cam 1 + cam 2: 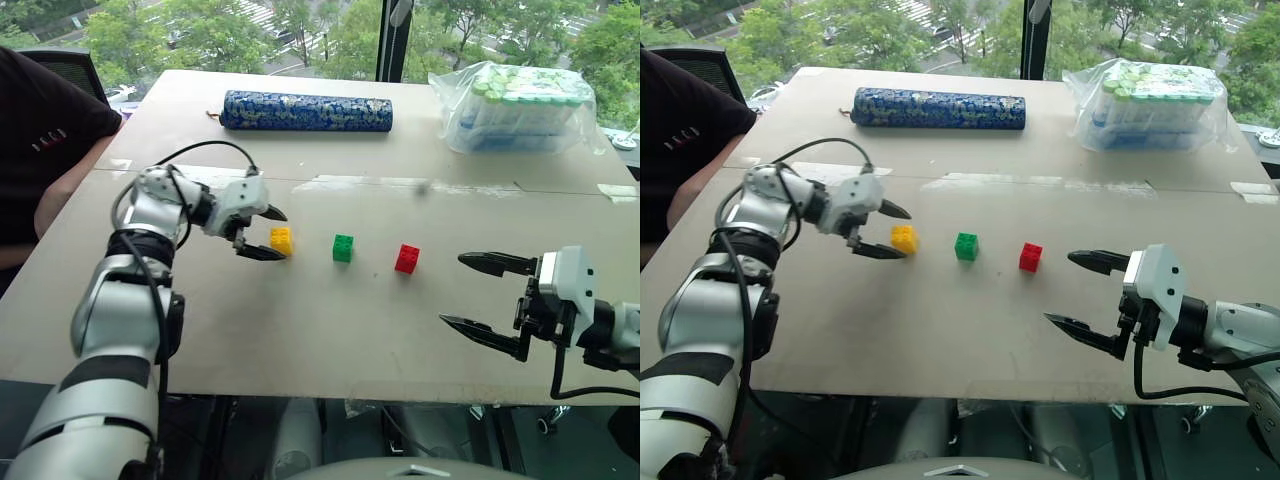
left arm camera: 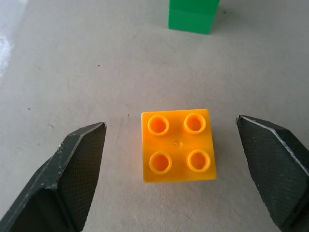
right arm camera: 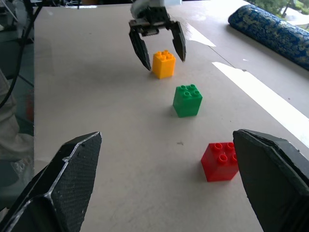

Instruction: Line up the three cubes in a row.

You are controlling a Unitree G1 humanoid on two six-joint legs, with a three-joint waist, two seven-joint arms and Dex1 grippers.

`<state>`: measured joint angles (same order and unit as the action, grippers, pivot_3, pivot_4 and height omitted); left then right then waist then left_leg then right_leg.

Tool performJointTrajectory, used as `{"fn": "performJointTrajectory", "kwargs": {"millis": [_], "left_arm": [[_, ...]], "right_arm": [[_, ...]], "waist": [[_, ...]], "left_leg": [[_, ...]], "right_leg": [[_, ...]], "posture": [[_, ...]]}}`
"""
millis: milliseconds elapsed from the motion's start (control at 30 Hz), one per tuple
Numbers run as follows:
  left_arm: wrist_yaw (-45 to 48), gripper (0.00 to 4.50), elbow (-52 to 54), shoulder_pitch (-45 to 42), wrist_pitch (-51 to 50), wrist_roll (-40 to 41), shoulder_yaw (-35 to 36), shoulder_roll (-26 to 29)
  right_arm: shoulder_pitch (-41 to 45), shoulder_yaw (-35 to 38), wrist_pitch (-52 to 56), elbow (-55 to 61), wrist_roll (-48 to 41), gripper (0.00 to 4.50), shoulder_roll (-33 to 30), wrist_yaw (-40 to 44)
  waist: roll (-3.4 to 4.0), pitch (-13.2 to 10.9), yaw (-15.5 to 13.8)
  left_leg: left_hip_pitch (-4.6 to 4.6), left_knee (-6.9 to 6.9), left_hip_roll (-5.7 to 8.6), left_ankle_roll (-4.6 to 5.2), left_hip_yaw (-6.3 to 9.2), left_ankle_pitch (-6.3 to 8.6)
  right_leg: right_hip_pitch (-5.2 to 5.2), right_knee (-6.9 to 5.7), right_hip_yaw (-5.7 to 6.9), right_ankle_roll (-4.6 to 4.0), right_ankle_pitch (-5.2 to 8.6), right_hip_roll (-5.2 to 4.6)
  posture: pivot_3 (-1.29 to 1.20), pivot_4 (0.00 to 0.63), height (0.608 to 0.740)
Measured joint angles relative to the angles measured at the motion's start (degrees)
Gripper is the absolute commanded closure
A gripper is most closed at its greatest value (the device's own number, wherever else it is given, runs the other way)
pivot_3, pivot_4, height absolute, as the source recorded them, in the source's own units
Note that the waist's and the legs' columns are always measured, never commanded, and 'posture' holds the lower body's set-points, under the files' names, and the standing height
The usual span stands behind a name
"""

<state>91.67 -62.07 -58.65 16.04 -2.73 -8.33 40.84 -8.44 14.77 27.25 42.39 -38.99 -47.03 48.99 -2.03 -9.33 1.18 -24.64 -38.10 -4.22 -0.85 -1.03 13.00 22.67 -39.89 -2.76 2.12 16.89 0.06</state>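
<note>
Pale board of the desk [image 1: 300, 340] carries my row of red cube [image 1: 407, 258], green cube [image 1: 343, 248] and yellow cube [image 1: 282, 240], the yellow one sitting free between my left pincer [image 1: 267, 233]'s wide-open jaws, while the right pincer [image 1: 478, 292], open and empty, waits beyond red.

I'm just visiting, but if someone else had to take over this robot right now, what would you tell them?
Left pincer: open, fingers either side of the yellow cube, not gripping it.
Right pincer: open and empty, off to the right of the red cube.
Cubes: yellow, green cube, red stand on the table in a row, apart.
Done: the row looks formed.
Left: draw the left pincer away without nudging yellow.
</note>
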Motion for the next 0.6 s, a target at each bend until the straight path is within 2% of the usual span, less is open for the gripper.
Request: {"fn": "performJointTrajectory", "kwargs": {"millis": [133, 267, 333, 400, 467, 600], "left_arm": [[-1.6, 0.01, 29.2, 20.2, -21.1, 12.0, 9.7, 6.6], [-11.8, 0.01, 52.4, 37.2, -37.6, 20.9, 20.4, 6.7], [-18.8, 0.01, 60.6, 43.3, -43.7, 24.2, 25.7, 4.2], [-26.8, 0.01, 71.6, 52.4, -47.4, 26.9, 31.7, -0.8], [-33.2, 0.01, 79.5, 60.6, -49.6, 28.8, 33.8, -6.4], [-43.0, 0.01, 89.3, 70.5, -49.4, 29.6, 34.9, -14.3]], "right_arm": [[-3.5, 1.7, -0.7, -2.6, 1.8, 0.0, 1.5, -0.8], [-7.1, 3.7, -2.5, -5.5, 3.4, 0.0, 3.8, -1.3], [-9.0, 4.5, -3.5, -7.4, 5.1, 0.0, 4.4, -1.8], [-11.6, 6.4, -5.2, -8.8, 6.9, 0.0, 5.5, -2.0], [-14.3, 8.5, -6.3, -10.5, 8.0, 0.0, 6.4, -2.1], [-17.8, 11.5, -8.1, -11.9, 8.7, 0.0, 7.2, -1.4]], "waist": [[0.05, 0.0, 0.5], [0.07, 0.0, -0.1], [0.08, 0.0, -0.7], [0.21, 0.1, -0.7], [0.24, 0.1, -0.7], [0.2, 0.2, -0.7]], "left_leg": [[-0.01, 0.03, -0.06, -0.01, -0.01, -0.01], [0.08, 0.02, -0.09, -0.01, 0.03, 0.0], [0.16, 0.0, -0.01, -0.01, 0.05, 0.0], [0.33, 0.01, -0.02, 0.0, -0.04, 0.0], [0.89, 0.1, 0.02, 0.03, -0.1, 0.04], [1.13, 0.18, -0.01, 0.03, -0.07, 0.05]], "right_leg": [[0.0, 0.0, 0.05, -0.01, 0.01, -0.1], [-0.12, -0.02, 0.09, 0.0, 0.01, -0.21], [-0.2, -0.01, 0.12, 0.0, 0.01, -0.2], [-0.4, 0.05, 0.02, 0.01, 0.01, -0.25], [-0.93, 0.17, -0.04, 0.01, 0.04, -0.28], [-1.06, 0.15, -0.1, -0.07, 0.08, -0.16]], "posture": [[0.0, 0.15, 0.74], [0.0, 0.15, 0.74], [0.0, 0.15, 0.74], [0.0, 0.15, 0.74], [0.0, 0.15, 0.74], [0.0, 0.15, 0.74]]}}
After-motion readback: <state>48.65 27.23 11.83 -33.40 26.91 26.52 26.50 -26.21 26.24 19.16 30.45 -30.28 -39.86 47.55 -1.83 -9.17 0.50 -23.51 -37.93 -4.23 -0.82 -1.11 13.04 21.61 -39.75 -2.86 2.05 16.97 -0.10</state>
